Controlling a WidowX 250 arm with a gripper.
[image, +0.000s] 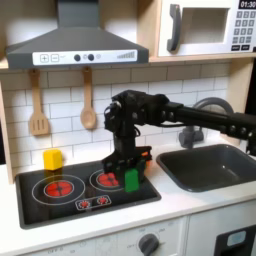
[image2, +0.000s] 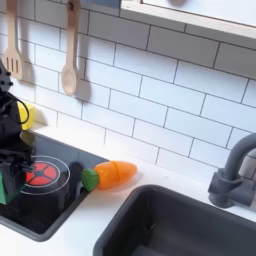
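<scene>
First exterior view: gripper (image: 128, 172) clamps a green block (image: 130, 179) over the stove (image: 60, 203); sink (image: 205, 172) beside

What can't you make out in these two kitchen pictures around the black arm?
- Black gripper: cut off by the second exterior view's left edge.
- Orange toy carrot: hidden behind the arm in the first exterior view.
- Microwave keypad: too small to read.
</scene>
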